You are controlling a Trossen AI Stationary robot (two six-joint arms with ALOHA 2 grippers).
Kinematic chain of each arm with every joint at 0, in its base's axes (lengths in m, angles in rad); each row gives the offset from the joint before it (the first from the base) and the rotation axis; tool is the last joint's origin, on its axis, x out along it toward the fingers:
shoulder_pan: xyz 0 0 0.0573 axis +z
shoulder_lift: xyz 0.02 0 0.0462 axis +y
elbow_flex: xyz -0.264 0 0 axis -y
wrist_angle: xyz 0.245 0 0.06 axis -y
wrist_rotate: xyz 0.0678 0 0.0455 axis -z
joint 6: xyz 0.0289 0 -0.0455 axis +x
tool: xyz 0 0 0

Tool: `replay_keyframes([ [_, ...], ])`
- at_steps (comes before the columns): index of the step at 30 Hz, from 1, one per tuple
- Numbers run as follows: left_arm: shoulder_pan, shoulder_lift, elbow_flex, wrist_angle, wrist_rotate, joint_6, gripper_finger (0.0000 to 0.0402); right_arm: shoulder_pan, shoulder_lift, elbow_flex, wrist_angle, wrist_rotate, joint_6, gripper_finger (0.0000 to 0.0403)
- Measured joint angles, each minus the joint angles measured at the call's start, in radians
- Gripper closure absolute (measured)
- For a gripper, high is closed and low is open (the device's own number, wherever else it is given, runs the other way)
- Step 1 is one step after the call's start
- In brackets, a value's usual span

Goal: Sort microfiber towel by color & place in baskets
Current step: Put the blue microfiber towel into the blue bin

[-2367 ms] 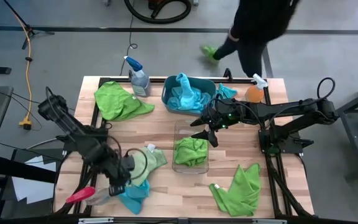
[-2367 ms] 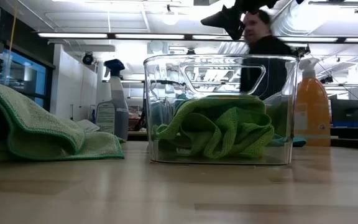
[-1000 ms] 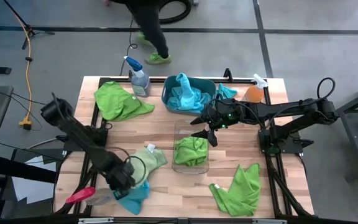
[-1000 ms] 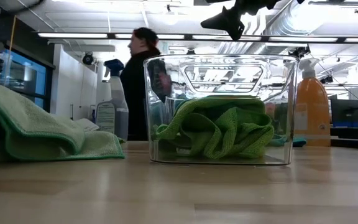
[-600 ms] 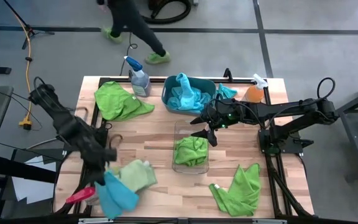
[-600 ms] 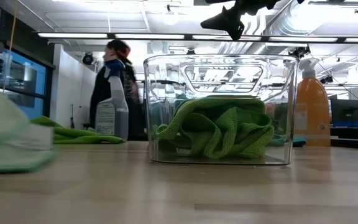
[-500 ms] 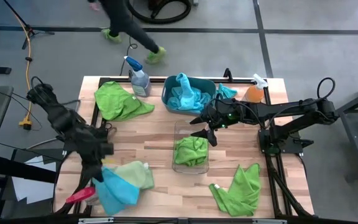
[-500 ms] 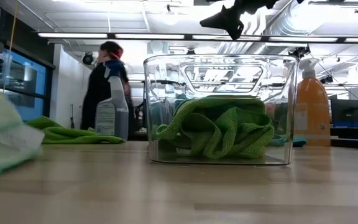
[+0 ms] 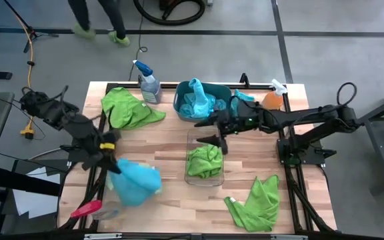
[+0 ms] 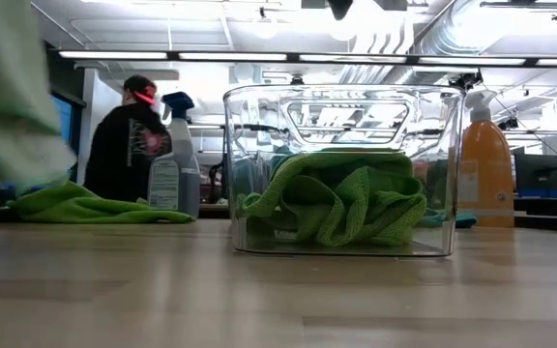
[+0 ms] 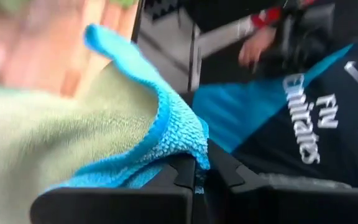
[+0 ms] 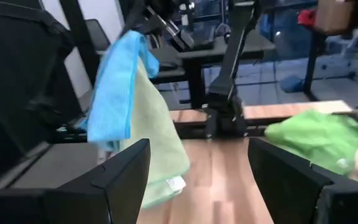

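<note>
Inside clear bin (image 9: 204,151): green towel (image 9: 205,162).

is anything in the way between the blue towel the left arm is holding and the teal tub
Nothing on the wood blocks it. The left end effector holds the blue towel with a pale green towel hanging along. The right end effector hovers open near the teal tub.

left gripper (image 9: 109,162) clamped, right gripper (image 9: 213,133) apparently spread
</note>
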Motion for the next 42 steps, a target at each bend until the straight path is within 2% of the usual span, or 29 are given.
replay_keyframes([
  [5,0.072,0.000,0.037,0.096,-0.024,0.088,0.0401,0.001,0.123,0.113,-0.001,-0.003,-0.065,0.0135],
  [11,0.113,0.000,0.097,0.170,-0.098,0.181,0.0401,0.011,0.262,0.243,-0.057,-0.012,-0.150,0.0135],
  [14,0.119,-0.002,0.129,0.174,-0.136,0.216,0.0401,0.011,0.313,0.307,-0.077,-0.038,-0.181,0.0135],
  [20,0.119,-0.001,0.142,0.166,-0.168,0.244,0.0401,0.012,0.411,0.421,-0.157,-0.207,-0.196,0.0135],
  [33,0.118,0.015,0.142,0.168,-0.202,0.314,0.0401,0.030,0.624,0.626,-0.136,-0.225,-0.264,0.0135],
  [42,0.118,0.017,0.142,0.169,-0.237,0.342,0.0401,0.052,0.677,0.701,-0.136,-0.285,-0.314,0.0141],
])
